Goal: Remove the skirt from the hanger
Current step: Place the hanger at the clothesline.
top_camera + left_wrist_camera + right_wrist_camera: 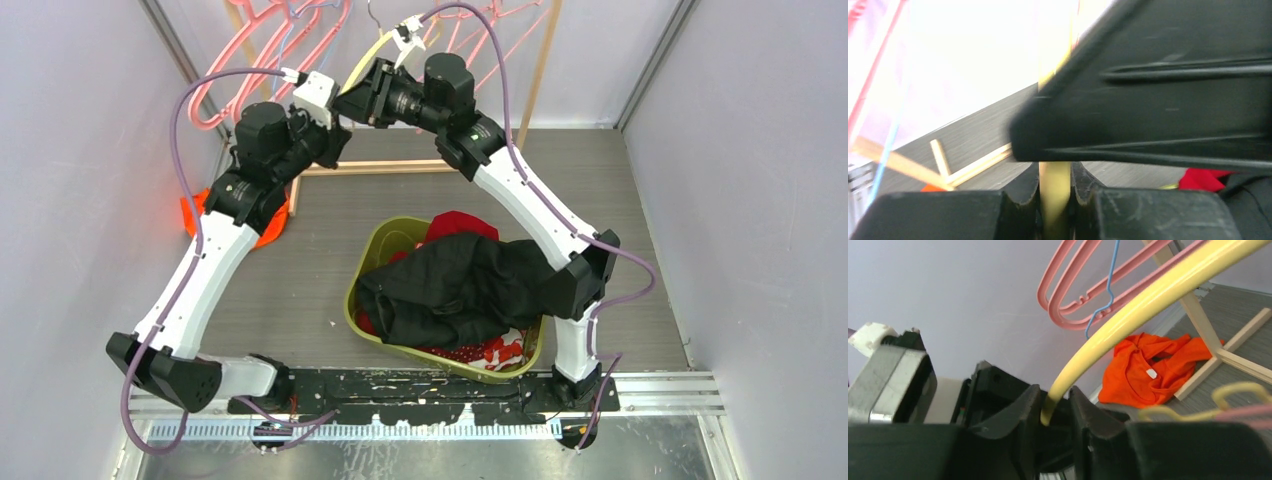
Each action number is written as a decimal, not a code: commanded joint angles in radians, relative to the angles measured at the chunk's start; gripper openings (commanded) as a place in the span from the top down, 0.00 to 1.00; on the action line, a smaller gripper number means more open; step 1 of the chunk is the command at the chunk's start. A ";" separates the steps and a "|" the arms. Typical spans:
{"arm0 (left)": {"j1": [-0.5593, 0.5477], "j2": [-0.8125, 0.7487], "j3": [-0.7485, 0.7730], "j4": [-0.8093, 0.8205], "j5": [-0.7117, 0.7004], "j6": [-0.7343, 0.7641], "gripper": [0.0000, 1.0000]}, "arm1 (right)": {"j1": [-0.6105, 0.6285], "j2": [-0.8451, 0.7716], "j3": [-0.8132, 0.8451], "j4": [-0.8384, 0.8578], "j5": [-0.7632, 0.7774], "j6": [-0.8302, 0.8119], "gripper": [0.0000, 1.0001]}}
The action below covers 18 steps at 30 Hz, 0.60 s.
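The left claw [1054,192] is clenched on the yellow hanger [1148,295], high above the counter [300,260]. The right claw [1055,405] has the same hanger between its fingers, but I cannot tell if it grips. The black skirt [450,285] lies crumpled over the green basket [372,250], well apart from the hanger.

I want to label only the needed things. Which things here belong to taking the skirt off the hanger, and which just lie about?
Job: yellow hanger; left hand, closed on it; right hand, at it; black garment in the basket, perhaps the skirt.
Lying about: pink hangers; orange shirt; wooden rack.
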 commanded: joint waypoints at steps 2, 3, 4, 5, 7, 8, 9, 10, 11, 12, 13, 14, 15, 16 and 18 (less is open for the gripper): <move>0.027 -0.068 0.011 0.048 -0.144 0.050 1.00 | -0.005 -0.155 0.000 -0.069 0.050 -0.190 0.52; 0.031 -0.070 0.010 0.045 -0.152 0.055 1.00 | -0.004 -0.170 -0.016 -0.086 0.068 -0.225 0.46; 0.035 -0.073 0.006 0.044 -0.156 0.057 1.00 | -0.005 -0.186 -0.031 -0.102 0.101 -0.259 0.41; 0.041 -0.078 0.006 0.041 -0.159 0.057 1.00 | -0.005 -0.198 -0.046 -0.113 0.121 -0.287 0.38; 0.045 -0.082 0.006 0.036 -0.157 0.059 1.00 | -0.005 -0.215 -0.068 -0.136 0.146 -0.337 0.36; 0.045 -0.081 0.006 0.036 -0.155 0.059 1.00 | -0.004 -0.219 -0.074 -0.148 0.155 -0.359 0.36; 0.044 -0.080 0.009 0.033 -0.155 0.060 1.00 | -0.004 -0.224 -0.077 -0.158 0.162 -0.378 0.36; 0.045 -0.077 0.015 0.025 -0.158 0.059 1.00 | -0.004 -0.227 -0.080 -0.166 0.166 -0.387 0.36; 0.045 -0.074 0.030 0.017 -0.161 0.057 1.00 | -0.004 -0.231 -0.081 -0.177 0.172 -0.397 0.36; 0.045 -0.071 0.041 0.012 -0.159 0.056 1.00 | -0.004 -0.237 -0.086 -0.183 0.180 -0.404 0.36; 0.045 -0.066 0.052 0.008 -0.159 0.056 1.00 | -0.004 -0.245 -0.095 -0.189 0.187 -0.411 0.36; 0.045 -0.056 0.065 0.002 -0.161 0.056 1.00 | -0.004 -0.256 -0.106 -0.193 0.193 -0.422 0.36; 0.045 -0.054 0.082 -0.008 -0.163 0.059 1.00 | -0.004 -0.267 -0.117 -0.197 0.202 -0.432 0.36; 0.045 -0.018 0.096 -0.014 -0.163 0.063 1.00 | -0.005 -0.279 -0.129 -0.199 0.210 -0.441 0.36; 0.045 0.009 0.124 -0.014 -0.164 0.061 1.00 | -0.005 -0.313 -0.160 -0.208 0.234 -0.460 0.36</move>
